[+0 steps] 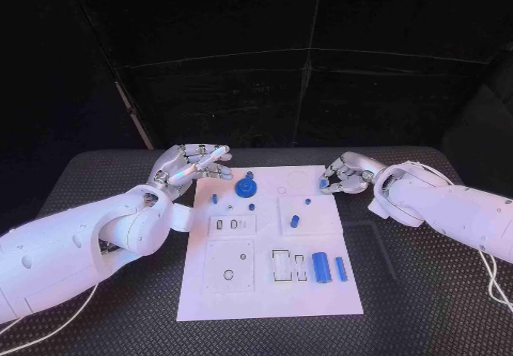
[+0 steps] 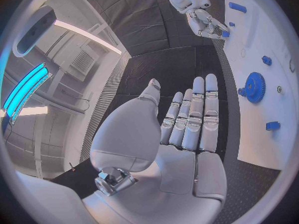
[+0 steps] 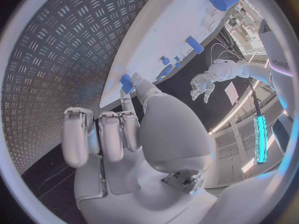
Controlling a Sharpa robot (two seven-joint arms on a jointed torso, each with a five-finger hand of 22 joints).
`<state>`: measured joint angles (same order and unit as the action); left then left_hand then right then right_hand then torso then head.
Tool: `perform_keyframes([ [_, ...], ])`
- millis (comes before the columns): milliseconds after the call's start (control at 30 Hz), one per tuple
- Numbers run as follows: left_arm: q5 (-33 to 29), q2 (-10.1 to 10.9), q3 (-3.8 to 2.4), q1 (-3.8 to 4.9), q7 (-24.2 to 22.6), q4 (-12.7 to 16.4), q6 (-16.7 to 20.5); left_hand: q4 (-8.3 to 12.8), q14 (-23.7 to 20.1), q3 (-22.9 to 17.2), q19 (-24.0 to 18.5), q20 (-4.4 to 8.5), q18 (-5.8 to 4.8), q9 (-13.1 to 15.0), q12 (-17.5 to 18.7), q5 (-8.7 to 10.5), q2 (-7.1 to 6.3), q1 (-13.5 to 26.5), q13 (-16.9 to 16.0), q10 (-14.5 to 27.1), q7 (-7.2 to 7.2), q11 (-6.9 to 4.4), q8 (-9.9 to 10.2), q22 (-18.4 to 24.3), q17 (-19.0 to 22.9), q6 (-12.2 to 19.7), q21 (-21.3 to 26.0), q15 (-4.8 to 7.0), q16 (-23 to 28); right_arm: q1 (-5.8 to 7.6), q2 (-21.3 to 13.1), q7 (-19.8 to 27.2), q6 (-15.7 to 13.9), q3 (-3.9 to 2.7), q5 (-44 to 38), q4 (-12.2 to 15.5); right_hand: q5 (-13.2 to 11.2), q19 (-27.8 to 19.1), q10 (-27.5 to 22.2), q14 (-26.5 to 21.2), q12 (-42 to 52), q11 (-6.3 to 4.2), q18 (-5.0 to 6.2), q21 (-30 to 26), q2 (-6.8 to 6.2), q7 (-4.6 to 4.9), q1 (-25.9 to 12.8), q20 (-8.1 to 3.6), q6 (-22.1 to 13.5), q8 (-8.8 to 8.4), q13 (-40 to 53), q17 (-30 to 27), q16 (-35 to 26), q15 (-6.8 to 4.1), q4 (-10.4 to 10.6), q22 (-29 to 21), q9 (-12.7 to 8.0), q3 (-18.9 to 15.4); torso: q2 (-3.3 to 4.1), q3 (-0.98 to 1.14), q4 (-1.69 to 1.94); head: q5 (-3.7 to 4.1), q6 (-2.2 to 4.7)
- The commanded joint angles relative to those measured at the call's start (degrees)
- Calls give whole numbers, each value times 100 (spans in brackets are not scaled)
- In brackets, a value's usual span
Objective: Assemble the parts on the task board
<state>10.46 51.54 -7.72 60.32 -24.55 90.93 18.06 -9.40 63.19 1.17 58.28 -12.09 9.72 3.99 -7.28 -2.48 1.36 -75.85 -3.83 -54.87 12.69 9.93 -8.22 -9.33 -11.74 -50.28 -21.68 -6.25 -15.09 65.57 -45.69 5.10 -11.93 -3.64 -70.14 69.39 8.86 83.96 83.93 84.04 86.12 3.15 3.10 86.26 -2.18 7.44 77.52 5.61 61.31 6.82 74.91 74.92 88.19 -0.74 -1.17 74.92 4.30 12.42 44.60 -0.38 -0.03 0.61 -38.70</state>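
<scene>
Head view: the white task board [image 1: 267, 297] lies flat mid-table, dotted with small blue parts, a toothed blue gear [image 1: 247, 188] near its far edge. The right hand [image 1: 344, 176] pinches a small blue part [image 1: 323, 183] at the board's far right corner. The left hand [image 1: 193, 167] hovers beside the board, fingers spread, holding nothing.

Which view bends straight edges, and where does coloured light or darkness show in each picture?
Head view: edges of the task board run straight, backdrop dark. Left wrist view: fisheye curves the board's edge beside the left hand; cyan lamp glows. Right wrist view: board bows past the right hand.
</scene>
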Motion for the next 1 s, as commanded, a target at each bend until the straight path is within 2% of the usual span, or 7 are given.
perform_keyframes([
  [33, 21, 1, -6, 7, -23, 9, -68, -4, 12, 31, 20, -5, 56, -6, 18, -22, 44, 10, 3, -26, 15, -6, 18, 6, -6, -35, 0, -17, 39, 8, -5, 74, -338, -5, -20, 62, 15, 70, 309, 479, 24, -49, -108, 29, 118, -10, 28, -42, 48, 37, 1059, 924, 15, -53, -7, 597, 3, 58, -2, 1, -3, 6, -1],
  [200, 21, 25, -6, 7, -20, 9, -71, -4, 12, 31, 20, -5, 56, -6, 18, -22, 44, 10, 3, -26, 15, -6, 18, 6, -6, -35, 0, -17, 39, 9, -161, 43, -620, -8, 4, 424, 68, 79, 307, 482, 21, -60, -111, 34, 168, -17, 50, -57, 55, 24, 1057, 938, 19, -64, -33, 610, -9, 126, -19, -1, -10, -11, 4],
  [267, 21, 34, -6, 7, -19, 8, -77, -4, 12, 31, 20, -5, 56, -6, 18, -22, 44, 10, 3, -26, 15, -6, 18, 6, -6, -35, 0, -17, 39, 11, -233, -8, -642, -23, 28, 633, 77, 79, 300, 481, 11, -60, -111, 34, 170, -14, 44, -59, 49, 18, 1046, 933, 17, -64, -34, 610, -12, 134, -32, -12, -15, -23, 3],
  [400, 21, 28, -6, 8, -17, -29, -89, -4, 12, 31, 20, -5, 56, -6, 18, -22, 44, 10, 3, -26, 15, -6, 18, 6, -6, -35, 0, -17, 39, 14, -325, -251, -716, -130, 14, 1197, 87, 79, 295, 481, 5, -58, -111, 34, 176, -11, 32, -61, 44, 11, 1040, 934, 18, -64, -32, 609, -17, 144, -51, -30, -35, -38, 11],
  [600, 20, -48, -4, 8, -12, -186, -104, 3, 13, 34, 20, -5, 56, -6, 26, -22, 53, 2, 3, -33, 14, -7, 23, 7, -12, -40, 1, -17, 45, 18, -162, -740, -757, -180, -462, 1817, 94, 73, 288, 478, -4, -54, -109, 30, 165, -8, -10, -63, 42, 0, 1030, 920, 13, -63, -23, 599, -23, 149, -140, -77, -18, -78, -45],
  [800, 20, -105, -3, 9, -7, -335, -118, 5, 14, 35, 20, -5, 56, -6, 26, -22, 56, 0, 2, -39, 12, -8, 23, 8, -15, -45, 2, -16, 46, 17, 508, -1354, -785, -172, -1110, 1835, 84, 67, 275, 476, -21, -59, -107, 25, 168, -13, -18, -65, 55, 1, 1011, 908, 9, -65, -28, 588, -23, 165, -217, -96, 6, -136, -107],
  [1000, 20, -133, -3, 11, -2, -399, -128, 7, 17, 38, 21, -4, 57, -5, 28, -22, 61, -2, 0, -50, 10, -11, 23, 8, -19, -54, 2, -15, 48, -25, 980, -1741, -787, -4, -1472, 1701, 68, 59, 268, 473, -32, -60, -104, 19, 139, -16, -56, -66, 69, 2, 999, 895, 5, -67, -24, 573, -24, 159, -252, -128, 38, -159, -157],
])
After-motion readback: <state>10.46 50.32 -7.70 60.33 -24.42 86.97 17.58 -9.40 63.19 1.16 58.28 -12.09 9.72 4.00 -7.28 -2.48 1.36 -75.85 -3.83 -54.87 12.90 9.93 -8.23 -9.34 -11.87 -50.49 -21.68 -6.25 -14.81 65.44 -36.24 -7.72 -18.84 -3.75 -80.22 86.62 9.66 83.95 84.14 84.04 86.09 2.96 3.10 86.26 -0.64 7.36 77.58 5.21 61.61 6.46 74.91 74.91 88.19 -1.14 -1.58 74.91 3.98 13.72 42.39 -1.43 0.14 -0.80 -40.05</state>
